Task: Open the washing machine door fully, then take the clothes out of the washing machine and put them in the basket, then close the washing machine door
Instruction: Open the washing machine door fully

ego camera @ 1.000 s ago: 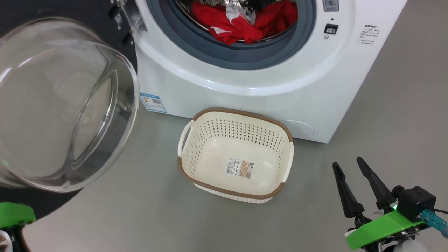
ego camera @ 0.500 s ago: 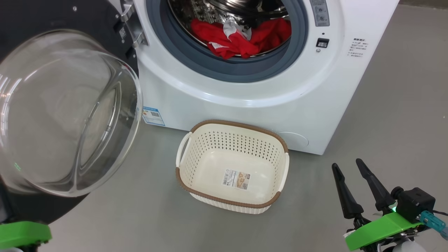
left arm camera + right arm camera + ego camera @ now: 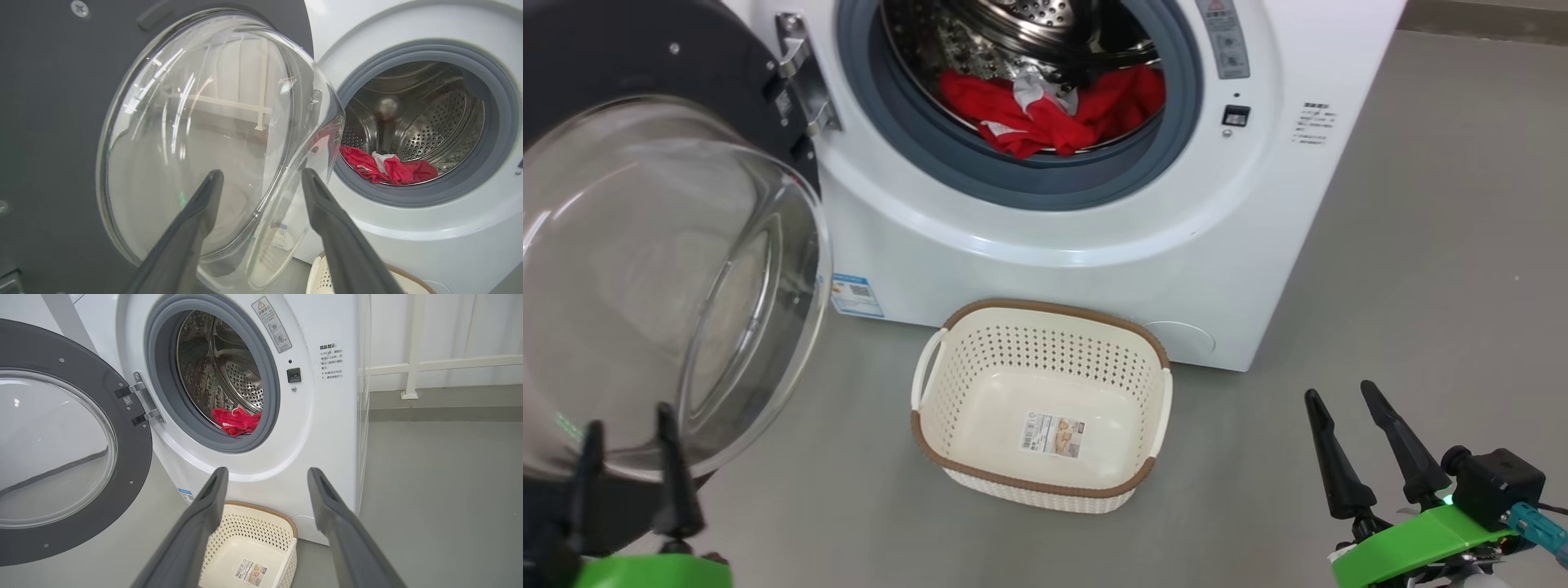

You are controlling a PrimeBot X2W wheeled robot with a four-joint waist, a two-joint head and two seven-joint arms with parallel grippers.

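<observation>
The washing machine door (image 3: 645,269) hangs open at the left, and the clothes (image 3: 1045,118) lie inside the washing machine (image 3: 1045,261) at upper centre, above the basket (image 3: 1045,309). The left gripper (image 3: 629,418) at lower left and the right gripper (image 3: 1339,390) at lower right are both released, grasping nothing.

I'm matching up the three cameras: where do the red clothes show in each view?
Head view: the clothes, top centre, inside the drum.
Left wrist view: right of centre, low in the drum.
Right wrist view: just left of centre, in the drum.
Shared landmark: the grey rubber ring.
</observation>
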